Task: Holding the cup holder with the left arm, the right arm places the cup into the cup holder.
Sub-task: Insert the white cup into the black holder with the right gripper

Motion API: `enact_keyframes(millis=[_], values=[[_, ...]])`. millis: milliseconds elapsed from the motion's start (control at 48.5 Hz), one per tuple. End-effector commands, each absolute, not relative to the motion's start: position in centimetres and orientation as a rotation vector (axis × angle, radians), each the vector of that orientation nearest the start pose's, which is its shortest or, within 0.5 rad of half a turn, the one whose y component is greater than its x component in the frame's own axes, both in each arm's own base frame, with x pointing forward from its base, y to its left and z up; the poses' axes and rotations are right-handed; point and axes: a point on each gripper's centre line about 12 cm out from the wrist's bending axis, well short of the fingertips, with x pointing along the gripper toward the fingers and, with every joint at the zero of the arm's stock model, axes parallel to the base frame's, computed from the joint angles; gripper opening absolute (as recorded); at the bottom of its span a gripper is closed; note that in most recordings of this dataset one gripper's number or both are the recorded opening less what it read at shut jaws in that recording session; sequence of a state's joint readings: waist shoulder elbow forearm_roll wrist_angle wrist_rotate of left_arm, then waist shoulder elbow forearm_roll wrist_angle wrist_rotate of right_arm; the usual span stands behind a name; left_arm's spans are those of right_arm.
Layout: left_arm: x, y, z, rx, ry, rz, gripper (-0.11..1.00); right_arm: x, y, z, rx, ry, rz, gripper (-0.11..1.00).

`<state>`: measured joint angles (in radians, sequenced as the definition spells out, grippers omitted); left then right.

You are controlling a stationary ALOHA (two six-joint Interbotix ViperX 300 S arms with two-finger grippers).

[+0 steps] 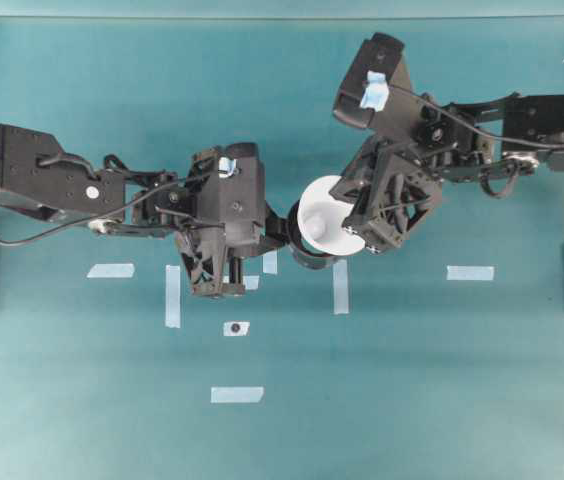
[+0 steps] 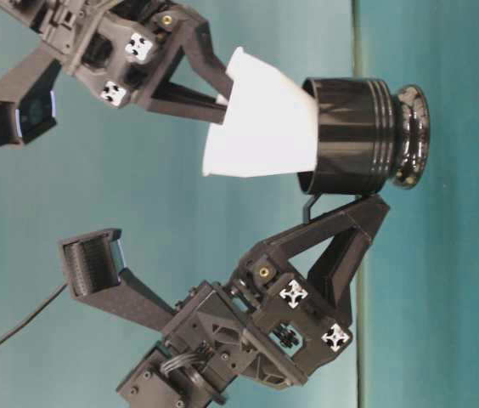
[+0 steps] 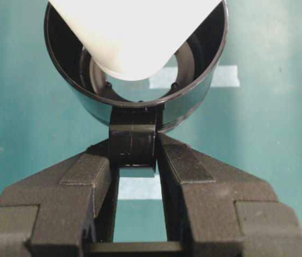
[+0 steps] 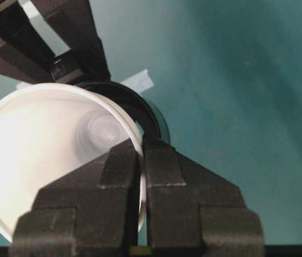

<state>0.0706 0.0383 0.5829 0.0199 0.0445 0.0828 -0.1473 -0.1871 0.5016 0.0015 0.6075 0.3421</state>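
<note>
Inside cup holder (image 2: pixel 354 136), cup (image 2: pixel 261 127) tilted, base-first

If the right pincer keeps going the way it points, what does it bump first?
Probably the cup holder. The right pincer pinches the cup's rim and points down into it, with the teal table beyond.

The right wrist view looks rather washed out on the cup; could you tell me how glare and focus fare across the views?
Right wrist view: the cup interior is overexposed, the gripper fingers softly blurred. Left wrist view: the cup's base glares white inside the cup holder. Table-level view: sharp, with highlights on the holder's glossy foot.
</note>
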Motion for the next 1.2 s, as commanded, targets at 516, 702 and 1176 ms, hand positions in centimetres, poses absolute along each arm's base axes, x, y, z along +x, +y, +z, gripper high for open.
enact_keyframes(millis=[516, 702, 1176], values=[[42.0, 2.7, 19.2, 0.084, 0.621, 0.030, 0.27, 36.2, -4.9, 25.0, 0.369, 0.901, -0.280, 0.04], [41.9, 2.7, 19.2, 0.085, 0.619, 0.029, 0.27, 36.3, -4.9, 24.5, 0.365, 0.920, -0.282, 0.04], [41.9, 2.5, 19.1, 0.086, 0.622, 0.025, 0.27, 36.7, -4.5, 24.6, 0.358, 0.924, -0.269, 0.03]])
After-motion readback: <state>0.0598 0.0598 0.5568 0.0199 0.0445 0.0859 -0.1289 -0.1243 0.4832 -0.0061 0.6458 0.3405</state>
